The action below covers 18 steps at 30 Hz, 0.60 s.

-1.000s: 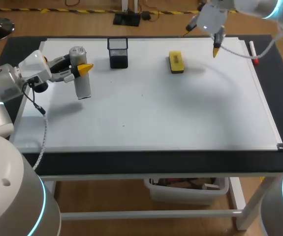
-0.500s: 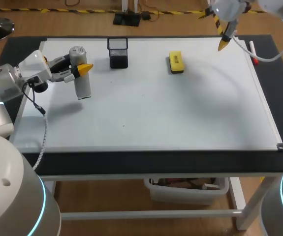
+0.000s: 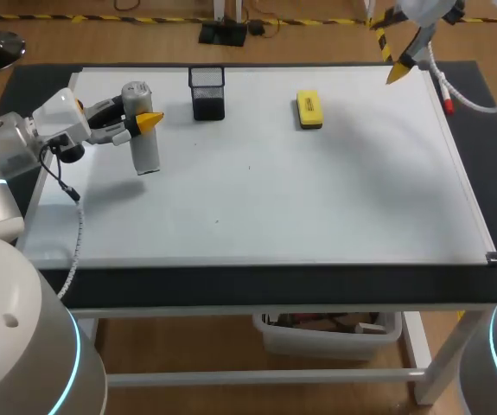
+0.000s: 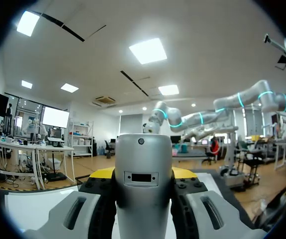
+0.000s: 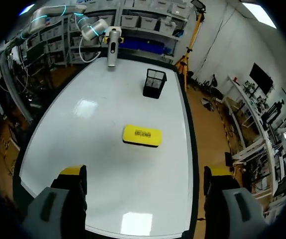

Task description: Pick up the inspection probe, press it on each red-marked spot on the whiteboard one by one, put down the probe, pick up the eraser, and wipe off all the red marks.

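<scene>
Grey cylindrical inspection probe (image 3: 147, 151) standing nearly upright over the near-left part of the whiteboard (image 3: 317, 199), clamped from both sides between the yellow-tipped fingers of the left gripper (image 3: 144, 123). The probe's lower end is well clear of the board, not touching it. Just beside it, toward the board's far edge, stands a black mesh pen holder (image 3: 207, 92). Farther right along that edge lies the yellow eraser (image 3: 309, 110), flat and untouched. The right gripper (image 3: 402, 69) hangs above the far-right corner, fingers spread wide and holding nothing; the eraser lies ahead of it in the right wrist view. A red marker (image 3: 445, 91) lies on the board's right rim.

No red marks can be made out on the board, only two tiny dark specks near the middle. The step in hand is probably still probe work, since the probe is not yet put down. To do it well: keep the grip firm and the probe upright, bring it straight down on each spot, press lightly without sliding, lift clear before moving on, and steer wide of the pen holder
</scene>
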Each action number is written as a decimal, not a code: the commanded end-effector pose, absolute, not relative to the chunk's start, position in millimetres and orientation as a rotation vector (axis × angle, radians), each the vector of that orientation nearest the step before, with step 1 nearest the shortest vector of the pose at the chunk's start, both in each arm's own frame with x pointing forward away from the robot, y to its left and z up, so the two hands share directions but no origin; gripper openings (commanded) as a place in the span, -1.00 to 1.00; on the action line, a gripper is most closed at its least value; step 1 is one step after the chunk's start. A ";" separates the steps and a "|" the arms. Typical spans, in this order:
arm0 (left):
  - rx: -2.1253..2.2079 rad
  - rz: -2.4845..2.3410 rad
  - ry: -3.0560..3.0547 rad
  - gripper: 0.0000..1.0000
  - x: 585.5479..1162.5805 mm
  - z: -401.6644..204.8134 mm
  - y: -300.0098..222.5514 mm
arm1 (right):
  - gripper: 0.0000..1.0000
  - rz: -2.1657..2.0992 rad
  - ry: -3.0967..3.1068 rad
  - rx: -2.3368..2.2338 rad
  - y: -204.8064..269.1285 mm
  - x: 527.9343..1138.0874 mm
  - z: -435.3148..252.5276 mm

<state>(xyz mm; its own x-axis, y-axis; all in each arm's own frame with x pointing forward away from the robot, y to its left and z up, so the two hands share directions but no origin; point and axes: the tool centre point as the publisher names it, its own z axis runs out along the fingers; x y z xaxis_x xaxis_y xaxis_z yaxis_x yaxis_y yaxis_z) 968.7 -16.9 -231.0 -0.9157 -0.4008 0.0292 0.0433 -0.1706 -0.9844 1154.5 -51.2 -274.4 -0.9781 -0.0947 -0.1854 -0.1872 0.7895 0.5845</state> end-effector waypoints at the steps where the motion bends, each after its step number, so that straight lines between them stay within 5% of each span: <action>1: -0.409 -2.163 1.802 -1.00 968.8 -230.4 -16.7 | 1.00 0.949 2.886 -0.251 -52.1 1161.5 -270.8; 18: -0.222 -2.178 1.796 -1.00 1042.1 -171.2 -64.4 | 1.00 0.949 2.886 -0.251 -52.1 1161.5 -270.8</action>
<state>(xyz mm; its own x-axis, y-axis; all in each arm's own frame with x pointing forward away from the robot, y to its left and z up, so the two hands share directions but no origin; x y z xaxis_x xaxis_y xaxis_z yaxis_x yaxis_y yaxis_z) 1017.8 -50.2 -174.3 -0.9268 -0.3685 -0.0731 0.1418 -0.1631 -0.9764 1159.9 -51.2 -272.3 -0.9818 -0.1216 -0.1457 -0.1845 0.7909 0.5835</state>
